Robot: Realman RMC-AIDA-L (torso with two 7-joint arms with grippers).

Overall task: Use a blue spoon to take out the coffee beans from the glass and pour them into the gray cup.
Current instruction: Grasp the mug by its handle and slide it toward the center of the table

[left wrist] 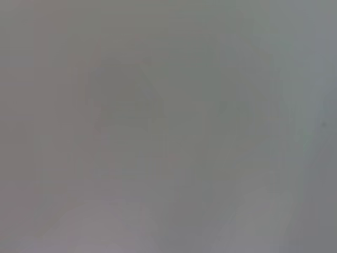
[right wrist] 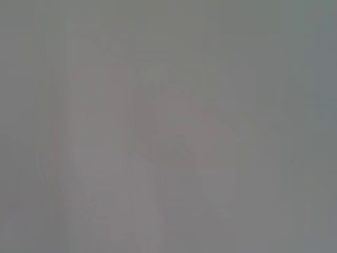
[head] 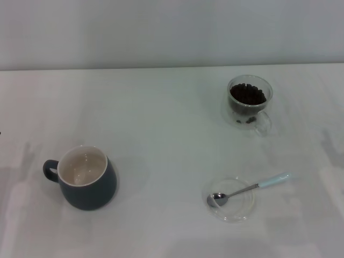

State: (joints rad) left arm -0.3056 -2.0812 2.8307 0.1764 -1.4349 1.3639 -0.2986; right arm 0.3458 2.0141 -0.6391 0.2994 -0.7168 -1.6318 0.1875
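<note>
Head view: blue spoon (head: 250, 188) lying untouched, metal bowl resting in a flat clear glass saucer (head: 231, 199), pale handle reaching out past the saucer's rim toward the right. Farther back on the right, the glass (head: 250, 100), upright, holding a heap of coffee beans (head: 248, 94), loop handle turned toward the near side. Well apart on the left, the gray cup (head: 86, 178), upright, cream inside bare, handle pointing left. All on a white table (head: 161, 123). Neither gripper anywhere in sight; wrist views only blank grey, so finger state impossible to tell.
</note>
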